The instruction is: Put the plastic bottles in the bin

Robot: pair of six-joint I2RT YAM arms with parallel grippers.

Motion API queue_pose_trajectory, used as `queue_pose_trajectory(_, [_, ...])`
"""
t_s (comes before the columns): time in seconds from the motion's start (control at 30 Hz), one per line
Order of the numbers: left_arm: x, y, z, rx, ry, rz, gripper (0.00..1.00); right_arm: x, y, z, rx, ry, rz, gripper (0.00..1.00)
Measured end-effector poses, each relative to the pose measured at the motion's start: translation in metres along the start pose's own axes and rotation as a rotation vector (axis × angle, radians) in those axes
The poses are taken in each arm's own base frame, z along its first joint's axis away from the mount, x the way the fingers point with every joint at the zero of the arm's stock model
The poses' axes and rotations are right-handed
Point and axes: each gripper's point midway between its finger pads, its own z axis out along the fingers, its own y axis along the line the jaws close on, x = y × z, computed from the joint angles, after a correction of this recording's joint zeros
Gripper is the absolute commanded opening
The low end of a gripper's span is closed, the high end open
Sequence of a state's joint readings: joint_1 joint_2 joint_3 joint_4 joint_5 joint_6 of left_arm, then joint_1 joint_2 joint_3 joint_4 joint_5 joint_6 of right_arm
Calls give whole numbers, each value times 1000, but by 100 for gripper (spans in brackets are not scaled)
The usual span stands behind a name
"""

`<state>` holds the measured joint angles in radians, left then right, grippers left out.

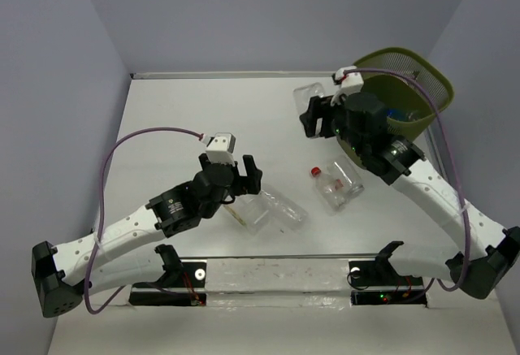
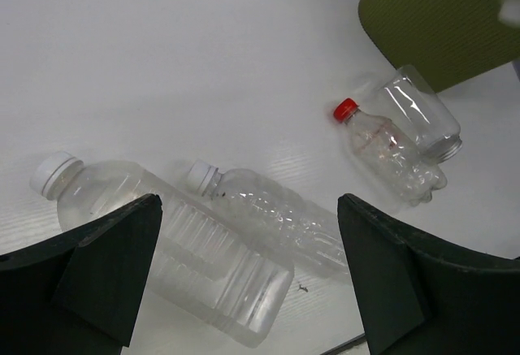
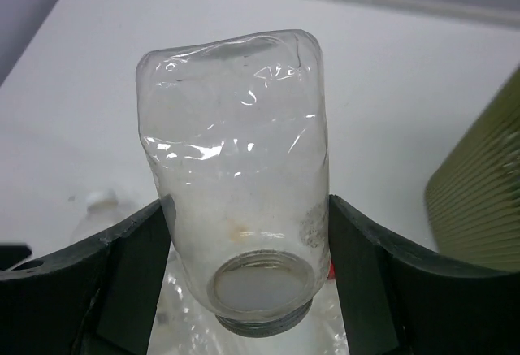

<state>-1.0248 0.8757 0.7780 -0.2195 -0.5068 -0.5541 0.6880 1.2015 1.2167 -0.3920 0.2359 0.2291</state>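
My right gripper (image 1: pixel 318 113) (image 3: pixel 248 241) is shut on a clear capless plastic bottle (image 1: pixel 306 95) (image 3: pixel 236 176), jaws pressed on both sides near its wide mouth, held up left of the olive-green mesh bin (image 1: pixel 410 87) (image 3: pixel 479 184). My left gripper (image 1: pixel 248 175) (image 2: pixel 248 233) hangs open above two white-capped bottles lying on the table: a large squarish one (image 2: pixel 162 249) (image 1: pixel 253 215) and a slimmer ribbed one (image 2: pixel 276 217) (image 1: pixel 284 207). A red-capped bottle (image 1: pixel 329 183) (image 2: pixel 386 152) lies mid-table beside another clear capless one (image 2: pixel 422 111).
The white table (image 1: pixel 203 111) is walled at the back and both sides. The bin stands in the far right corner with something blue inside it (image 1: pixel 398 114). A purple cable (image 1: pixel 110 168) loops off the left arm.
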Motion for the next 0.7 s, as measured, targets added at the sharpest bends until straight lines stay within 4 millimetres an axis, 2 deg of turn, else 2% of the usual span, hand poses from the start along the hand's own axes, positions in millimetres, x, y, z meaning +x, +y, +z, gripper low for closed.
queue_pose_trajectory(0.07, [3, -3, 2, 12, 11, -4, 99, -47, -19, -13, 65, -115, 8, 42])
queue_pose_trajectory(0.13, [3, -8, 2, 33, 10, -15, 98, -88, -52, -27, 168, -216, 23, 42])
queue_pose_trajectory(0.17, [2, -10, 3, 42, 6, -20, 98, -107, -72, -35, 229, -264, 34, 42])
queue_pose_trajectory(0.2, [0, -13, 3, 56, 0, -28, 98, -126, -103, -44, 327, -314, 51, 42])
queue_pose_trajectory(0.27, [1, -18, 4, 80, 0, -38, 98, -147, -146, -58, 460, -373, 76, 43])
queue_pose_trajectory(0.33, [2, -23, 6, 103, 2, -47, 98, -150, -188, -65, 583, -388, 100, 54])
queue_pose_trajectory(0.37, [2, -26, 7, 111, 2, -51, 98, -145, -212, -65, 649, -372, 113, 73])
queue_pose_trajectory(0.4, [3, -29, 9, 119, 4, -57, 98, -141, -222, -63, 673, -360, 119, 83])
queue_pose_trajectory(0.43, [4, -33, 12, 131, 7, -65, 98, -130, -242, -58, 717, -327, 132, 90])
queue_pose_trajectory(0.47, [5, -37, 15, 139, 9, -71, 98, -120, -253, -54, 739, -299, 139, 96])
queue_pose_trajectory(0.5, [8, -40, 19, 144, 18, -74, 98, -108, -260, -48, 752, -265, 145, 97])
queue_pose_trajectory(0.57, [20, -46, 31, 148, 50, -73, 97, -94, -262, -41, 742, -219, 155, 95])
queue_pose_trajectory(0.67, [40, -53, 47, 138, 113, -65, 95, -92, -252, -39, 688, -206, 160, 90])
queue_pose_trajectory(0.7, [46, -56, 53, 139, 131, -65, 94, -96, -243, -42, 645, -219, 164, 89])
